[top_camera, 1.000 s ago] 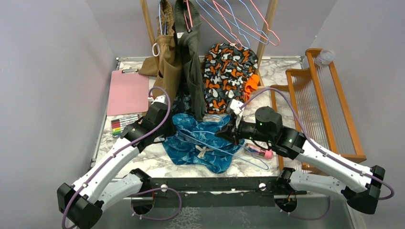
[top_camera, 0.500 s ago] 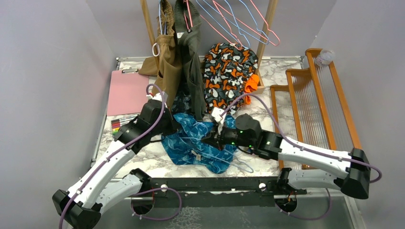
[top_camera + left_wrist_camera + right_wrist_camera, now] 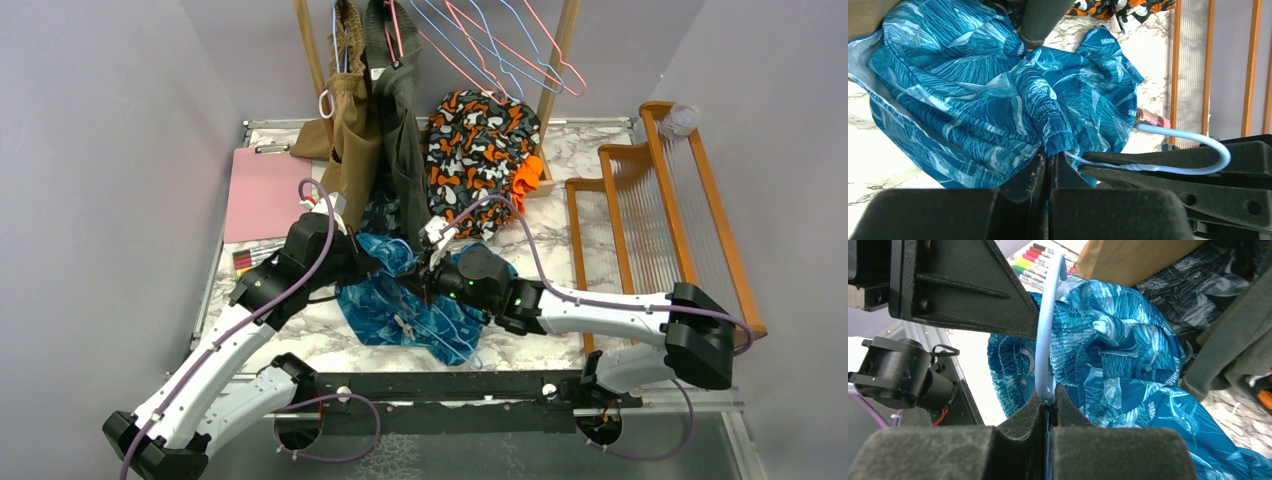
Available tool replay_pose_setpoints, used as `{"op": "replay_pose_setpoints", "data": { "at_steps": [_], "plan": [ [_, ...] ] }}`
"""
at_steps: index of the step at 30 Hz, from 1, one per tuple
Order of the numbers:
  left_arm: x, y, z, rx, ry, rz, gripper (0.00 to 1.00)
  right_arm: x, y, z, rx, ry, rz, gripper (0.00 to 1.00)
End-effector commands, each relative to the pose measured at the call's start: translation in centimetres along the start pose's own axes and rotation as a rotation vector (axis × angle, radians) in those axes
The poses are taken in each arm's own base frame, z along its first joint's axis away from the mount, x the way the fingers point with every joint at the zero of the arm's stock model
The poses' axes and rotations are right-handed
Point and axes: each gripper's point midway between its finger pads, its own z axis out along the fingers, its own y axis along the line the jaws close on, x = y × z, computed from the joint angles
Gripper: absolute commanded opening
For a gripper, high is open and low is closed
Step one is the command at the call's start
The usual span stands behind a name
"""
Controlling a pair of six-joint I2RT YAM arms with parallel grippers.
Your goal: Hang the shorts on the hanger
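The shorts (image 3: 385, 308) lie crumpled on the marble worktop (image 3: 565, 215), near its front edge, between the two arms. The top view hides the middle of the heap under both wrists, so the contact points show only in the wrist cameras.

In the left wrist view, the left fingers (image 3: 1020, 176) are pressed together on a gathered ridge of the teal fabric. The fold enters the slit between them and cannot be followed further.

In the right wrist view, the right fingers (image 3: 1020, 421) pinch the light-blue wire of the hanger (image 3: 1042, 335). The wire rises from the pinch in a curve just beside the bunched fabric. Its lower run is hidden behind the finger pads.

From above, only faint pale lines cross the shorts, and the hanger's triangle is too thin to trace. The left camera catches a rounded blue loop of it lying along the right arm's dark finger.

A small pink-ended object (image 3: 1154, 120) peeks from behind the shorts' edge, too cut off to identify. A dark printed cloth (image 3: 1193, 287) lies behind the shorts, partly covered by the hanging tan garment (image 3: 355, 140) and olive garment (image 3: 405, 150). A row of markers (image 3: 1040, 260) shows past the hanger's tip.
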Motion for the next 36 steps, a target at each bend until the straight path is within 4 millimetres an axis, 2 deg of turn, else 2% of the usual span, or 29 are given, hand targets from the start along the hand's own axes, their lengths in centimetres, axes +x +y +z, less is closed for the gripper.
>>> {"op": "replay_pose_setpoints", "data": {
  "at_steps": [1,7,13,16,18,20,26,29,32,36],
  "plan": [
    [0.1,-1.0,-0.4,0.051,0.007,-0.008,0.0,-1.8,0.9,1.3,-0.008,-0.119,0.061,0.01],
    [0.1,-1.1,-0.5,0.057,0.005,-0.012,0.0,-2.7,1.8,1.7,-0.064,-0.225,0.113,0.01],
    [-0.1,-0.6,-0.5,0.028,-0.01,-0.004,0.0,-3.2,2.4,2.3,-0.059,-0.228,0.138,0.01],
    [-0.9,-0.1,-1.1,-0.005,-0.044,-0.002,0.0,-3.1,1.1,1.5,0.023,-0.198,0.128,0.01],
    [-1.0,-0.4,-1.3,0.008,-0.048,0.002,0.0,-3.1,-0.3,0.4,0.091,-0.221,0.137,0.01],
    [-0.8,-1.0,-1.2,0.039,-0.028,0.01,0.0,-3.3,-0.7,-0.5,0.098,-0.26,0.14,0.01],
    [-0.1,-4.1,-1.0,0.204,0.028,0.029,0.0,-2.8,2.6,0.8,-0.082,-0.242,0.141,0.01],
    [-0.3,-5.4,-1.9,0.267,0.03,0.04,0.0,-2.6,2.7,1.2,-0.096,-0.279,0.184,0.01],
    [0.0,-6.1,-2.7,0.31,0.046,0.05,0.0,-3.4,2.6,1.0,-0.104,-0.345,0.21,0.01],
    [0.6,-6.3,-3.3,0.342,0.061,0.056,0.0,-4.5,4.6,1.4,-0.209,-0.373,0.211,0.01]
  ]
}}
